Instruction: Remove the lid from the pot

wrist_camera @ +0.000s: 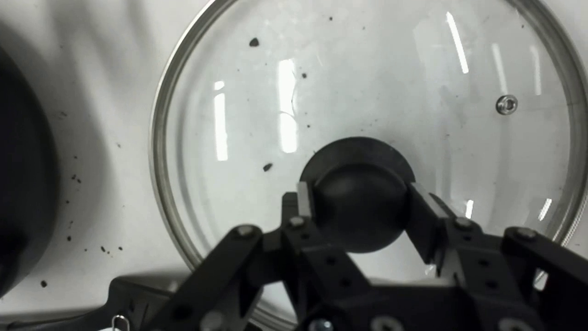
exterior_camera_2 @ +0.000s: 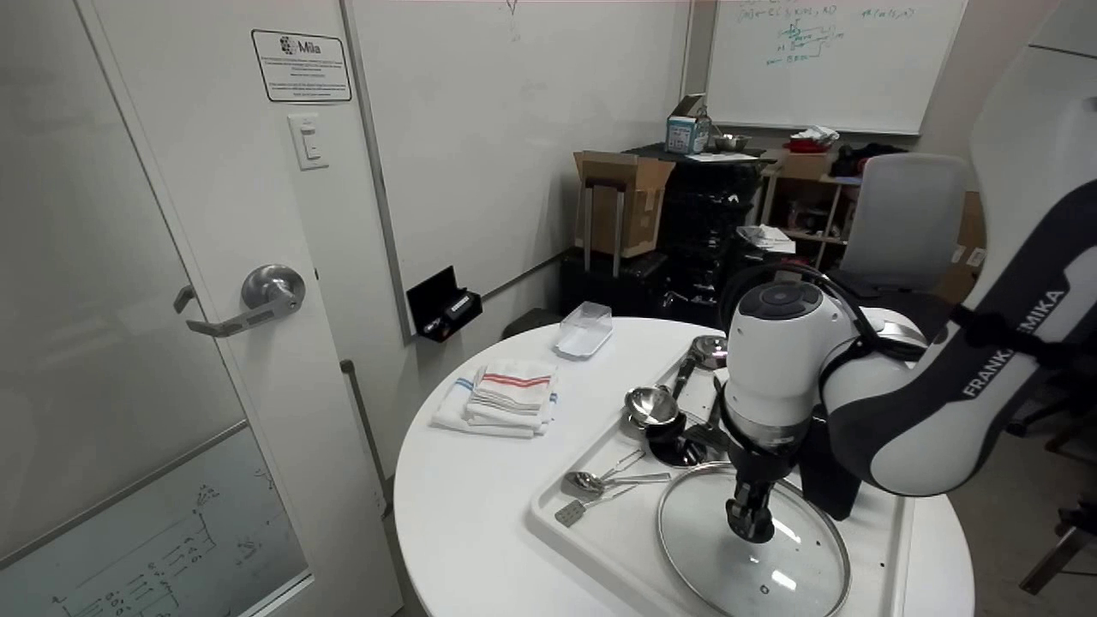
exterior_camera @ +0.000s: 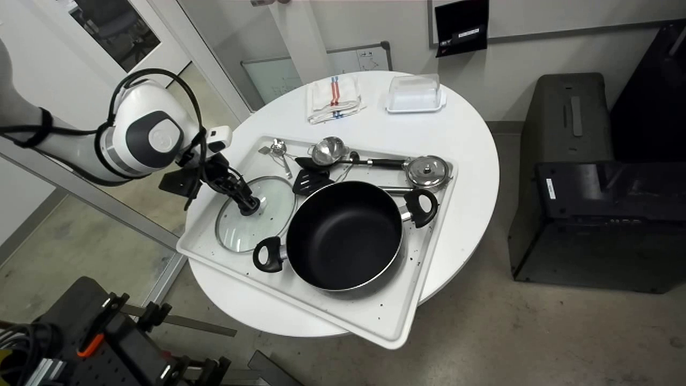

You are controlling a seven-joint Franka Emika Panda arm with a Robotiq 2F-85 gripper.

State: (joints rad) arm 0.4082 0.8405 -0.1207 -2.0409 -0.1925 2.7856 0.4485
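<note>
The round glass lid (exterior_camera: pixel 274 221) lies flat on the white tray, beside the pot. It also shows in an exterior view (exterior_camera_2: pixel 728 578) and fills most of the wrist view (wrist_camera: pixel 367 92). The wide black pot (exterior_camera: pixel 345 241) stands uncovered on the tray; part of its side shows at the left of the wrist view (wrist_camera: pixel 20 184). My gripper (exterior_camera: pixel 252 206) points down at the lid's centre, also in an exterior view (exterior_camera_2: pixel 751 524). In the wrist view its fingers (wrist_camera: pixel 360 195) press on both sides of the black knob (wrist_camera: pixel 363 220), with no clear gap.
The tray (exterior_camera: pixel 388 319) sits on a round white table (exterior_camera: pixel 471 161). Black and metal utensils (exterior_camera: pixel 311 181), a small metal bowl (exterior_camera: pixel 328 151) and a small metal lidded item (exterior_camera: pixel 427 171) lie behind the pot. Folded towels (exterior_camera: pixel 335 99) and a clear box (exterior_camera: pixel 415 94) are at the far edge.
</note>
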